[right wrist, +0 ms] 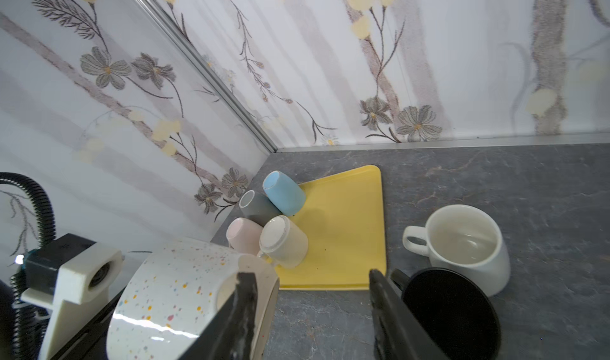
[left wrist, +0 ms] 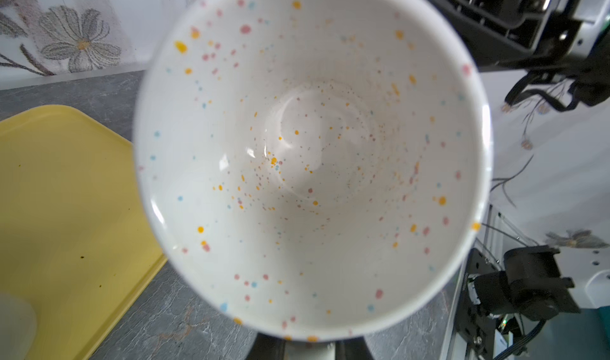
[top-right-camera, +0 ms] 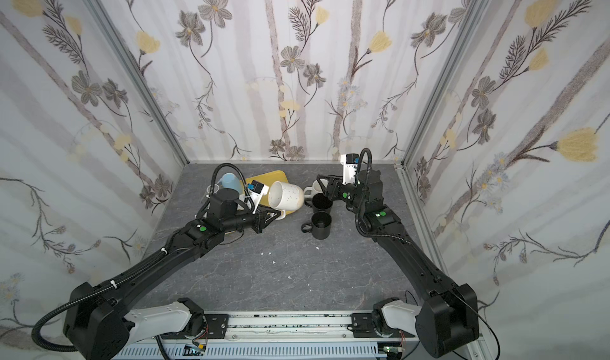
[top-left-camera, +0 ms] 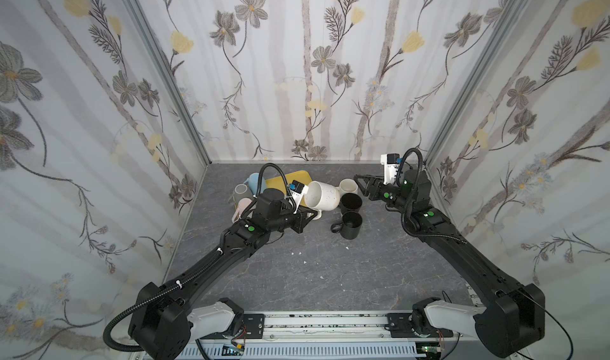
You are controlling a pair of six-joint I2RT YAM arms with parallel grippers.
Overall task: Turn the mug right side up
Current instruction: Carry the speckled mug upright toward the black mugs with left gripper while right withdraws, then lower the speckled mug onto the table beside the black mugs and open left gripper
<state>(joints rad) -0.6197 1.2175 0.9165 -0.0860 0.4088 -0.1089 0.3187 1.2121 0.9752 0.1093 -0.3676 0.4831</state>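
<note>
Speckled mug: large, white glaze, fine orange, pink and blue flecks inside and out. Empty; glossy interior fills left wrist view. Tipped on side, not upright: mouth toward 9 o'clock, base toward 3 o'clock, handle toward 6 o'clock. Handle pinched by left gripper. Placed toward 12 o'clock of tabletop centre, seemingly raised off surface.

Tray: 4 cups at left edge, 3 mugs right.

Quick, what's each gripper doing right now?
Left gripper: shut on the speckled mug, by its handle.
Right gripper: open, holding nothing.
</note>
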